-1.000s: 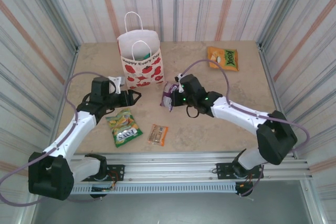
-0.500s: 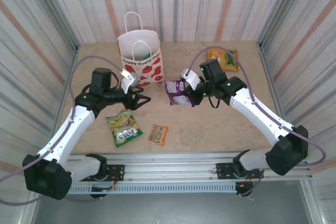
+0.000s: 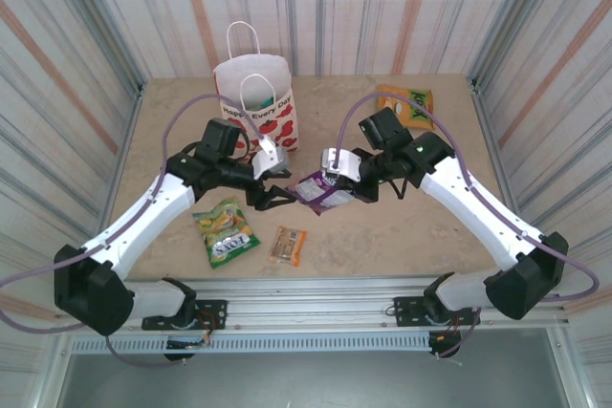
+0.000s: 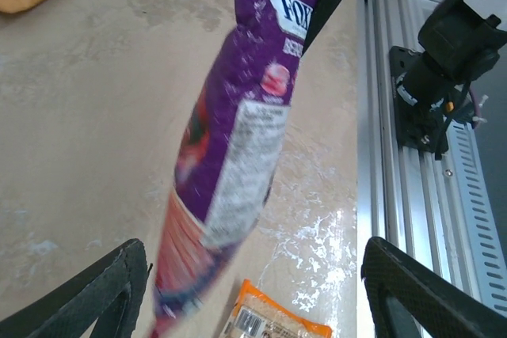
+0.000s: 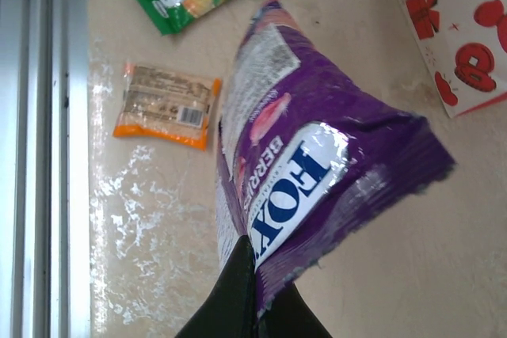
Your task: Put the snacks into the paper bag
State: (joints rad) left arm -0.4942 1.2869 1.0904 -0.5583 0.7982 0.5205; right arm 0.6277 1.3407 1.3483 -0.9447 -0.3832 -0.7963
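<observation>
Purple packet (image 3: 320, 190) hung lengthwise above the desk (image 3: 402, 226), near mid-desk and just in front and to the right of the paper bag (image 3: 256, 117), outside it. Right pincer (image 3: 337, 182) was clenched on one end seam of it; in the right wrist view the two dark fingers (image 5: 238, 290) met on the packet's lower edge, with the "FOX" print facing the camera.

Left pincer (image 3: 287, 186) stood released, its jaws spread wide. In the left wrist view the packet's free end dangled between the two black fingers (image 4: 95, 298). It hung close to one finger, but no pinch on it showed.

Paper bag stood upright at the back of the desk, mouth open, with something teal (image 3: 258, 97) visible inside.

Other snacks lay flat on the desk:
- green packet (image 3: 227, 231), near the front, under the left arm
- brown-orange bar (image 3: 287, 245), just to the right of the green packet and apart from it
- orange packet (image 3: 405, 105) with a green label, at the far right corner, well away from the bag

Metal rail (image 3: 344, 317) ran along the near edge of the desk.
</observation>
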